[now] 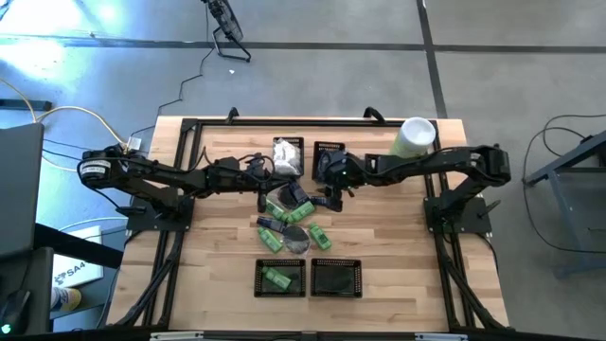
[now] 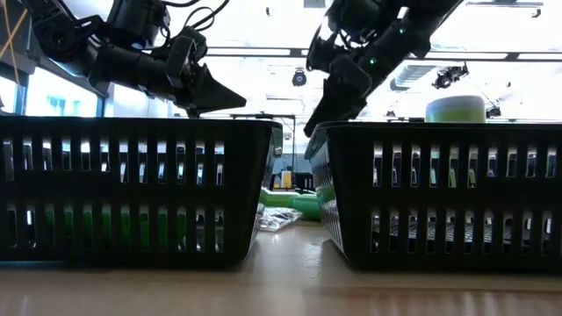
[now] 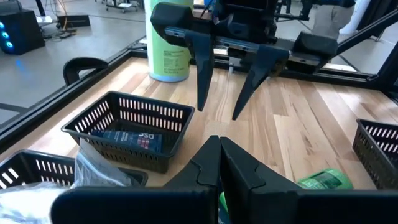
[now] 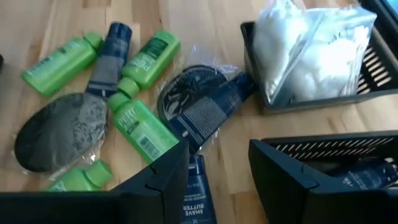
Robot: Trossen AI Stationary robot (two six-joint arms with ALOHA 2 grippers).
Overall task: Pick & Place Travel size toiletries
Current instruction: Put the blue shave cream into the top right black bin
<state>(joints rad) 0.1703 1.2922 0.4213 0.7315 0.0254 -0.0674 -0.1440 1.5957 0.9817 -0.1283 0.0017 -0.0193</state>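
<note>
Fingers of my right gripper [image 4: 217, 180] stand apart, empty, over a dark blue tube [image 4: 208, 112] lying slantwise ahead; my left gripper [image 3: 219, 163] is closed, empty.

Left arm: reaches inward from the left, left gripper [image 3: 219, 163] with jaws closed. Right arm: reaches inward from the right, right gripper [image 4: 217, 168] with jaws parted, pointing down.

Both arms are dark, near-black, built of jointed blocky segments; black cables loop along the left arm [image 1: 151, 175] near its wrist, and a round silver-ringed joint caps its shoulder end. The right arm [image 1: 445, 163] matches; each gripper ends in two flat, tapering black fingers [image 3: 202, 74].
</note>
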